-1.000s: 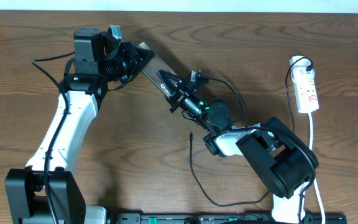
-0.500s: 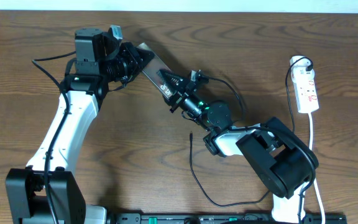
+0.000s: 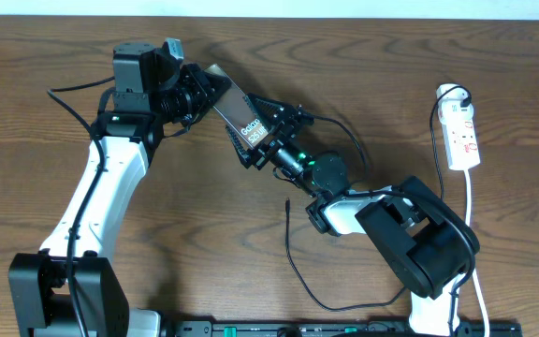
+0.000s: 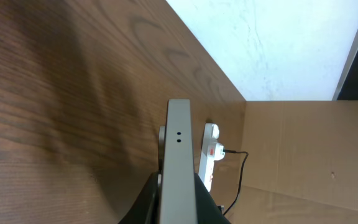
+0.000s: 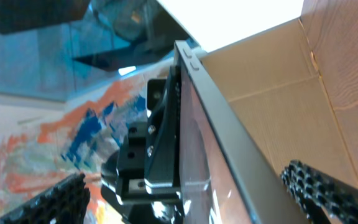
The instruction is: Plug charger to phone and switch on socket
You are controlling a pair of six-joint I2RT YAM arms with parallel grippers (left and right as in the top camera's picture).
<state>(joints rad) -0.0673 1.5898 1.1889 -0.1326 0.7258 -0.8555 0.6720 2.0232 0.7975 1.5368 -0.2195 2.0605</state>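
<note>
The phone point(image 3: 237, 110), held above the worktop point(image 3: 204, 215) by the clenched left jaws alone while the right jaws are spread wide around its free end, could be levered loose or dropped if it is bumped when the charger point(image 3: 287, 229) lying below is fetched.

The phone point(image 3: 229, 103) is seen slanting across the desk point(image 3: 204, 243), its upper-left end clamped in the left gripper point(image 3: 199, 89). The jaws of the right gripper point(image 3: 263, 131) are spread wide on either side of its lower-right end, where white lettering is shown. The charger point(image 3: 293, 260) is seen lying on the desk below, its plug tip apart from the phone. The socket point(image 3: 463, 139) is laid near the right edge, a black plug seated at its far end.
</note>
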